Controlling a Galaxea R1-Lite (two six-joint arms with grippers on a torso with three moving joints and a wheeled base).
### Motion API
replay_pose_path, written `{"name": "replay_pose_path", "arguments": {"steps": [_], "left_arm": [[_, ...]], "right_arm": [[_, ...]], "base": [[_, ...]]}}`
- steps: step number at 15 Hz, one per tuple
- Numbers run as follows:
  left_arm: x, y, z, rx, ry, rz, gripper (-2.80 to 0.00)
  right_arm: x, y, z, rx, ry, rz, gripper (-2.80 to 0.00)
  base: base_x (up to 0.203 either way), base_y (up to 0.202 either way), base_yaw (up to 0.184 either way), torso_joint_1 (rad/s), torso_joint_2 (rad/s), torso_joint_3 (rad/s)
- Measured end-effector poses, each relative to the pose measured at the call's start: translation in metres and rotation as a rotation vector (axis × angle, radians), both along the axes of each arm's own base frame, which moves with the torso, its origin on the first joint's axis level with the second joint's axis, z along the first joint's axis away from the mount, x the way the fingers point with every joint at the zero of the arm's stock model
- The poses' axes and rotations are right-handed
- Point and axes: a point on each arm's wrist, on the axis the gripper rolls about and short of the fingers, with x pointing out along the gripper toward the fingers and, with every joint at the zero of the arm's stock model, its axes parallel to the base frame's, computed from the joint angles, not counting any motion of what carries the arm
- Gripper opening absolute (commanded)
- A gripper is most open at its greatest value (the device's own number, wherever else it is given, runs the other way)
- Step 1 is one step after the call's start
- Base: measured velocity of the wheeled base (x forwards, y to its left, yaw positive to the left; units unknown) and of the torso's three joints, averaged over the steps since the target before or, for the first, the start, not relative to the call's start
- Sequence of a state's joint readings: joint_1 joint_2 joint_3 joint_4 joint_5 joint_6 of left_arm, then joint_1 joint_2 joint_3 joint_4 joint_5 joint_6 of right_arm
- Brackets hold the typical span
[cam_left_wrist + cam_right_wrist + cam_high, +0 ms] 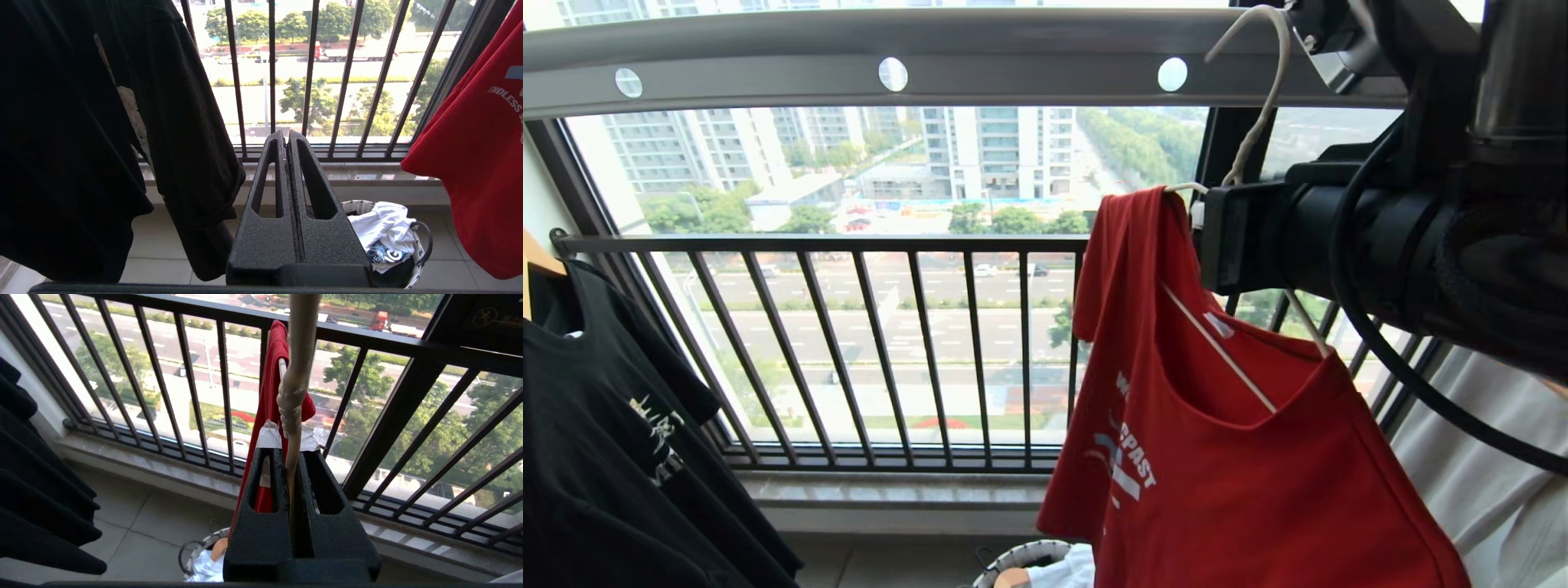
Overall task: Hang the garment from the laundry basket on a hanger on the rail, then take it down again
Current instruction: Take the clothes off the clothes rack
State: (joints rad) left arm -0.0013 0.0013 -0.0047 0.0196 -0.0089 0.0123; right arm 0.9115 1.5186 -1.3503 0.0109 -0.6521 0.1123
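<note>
The soft, light garment (pixel 1225 457) was carried on the thin, stiff hanger (pixel 1258 106) just below the rail (pixel 1013 61), the right gripper (pixel 292 447) clamped on its twisted neck, the left gripper (pixel 288 136) closed empty.

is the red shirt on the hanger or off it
On: the red shirt drapes over the wire hanger, whose neck the right gripper pinches.

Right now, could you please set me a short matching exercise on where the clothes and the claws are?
Things:
1. red T-shirt
2. white garment
3. black T-shirt
4. left claw

States:
A. in the laundry basket
B. shut, holding nothing
C. on the wire hanger gripped by the right claw
D. hanging at the far left

Pairs: 1-C, 2-A, 3-D, 4-B
</note>
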Motion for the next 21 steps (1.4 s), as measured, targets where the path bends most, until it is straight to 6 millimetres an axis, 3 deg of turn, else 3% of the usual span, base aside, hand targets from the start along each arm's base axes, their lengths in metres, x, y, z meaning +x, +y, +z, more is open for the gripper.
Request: {"name": "replay_pose_path", "arguments": {"steps": [5,9,21], "left_arm": [[0.0,0.0,0.0,0.0,0.0,0.0,-2.8],[0.0,0.0,0.0,0.0,0.0,-0.001,-2.8],[0.0,0.0,0.0,0.0,0.0,0.0,-2.8]], "right_arm": [[-0.017,-0.016,-0.015,-0.004,0.062,0.236,-2.8],[-0.018,-0.019,-0.03,-0.008,0.114,0.378,-2.8],[-0.004,-0.014,-0.046,0.006,0.076,0.451,-2.8]], "base": [[0.0,0.0,0.0,0.0,0.0,0.0],[0.0,0.0,0.0,0.0,0.0,0.0],[0.0,0.0,0.0,0.0,0.0,0.0]]}}
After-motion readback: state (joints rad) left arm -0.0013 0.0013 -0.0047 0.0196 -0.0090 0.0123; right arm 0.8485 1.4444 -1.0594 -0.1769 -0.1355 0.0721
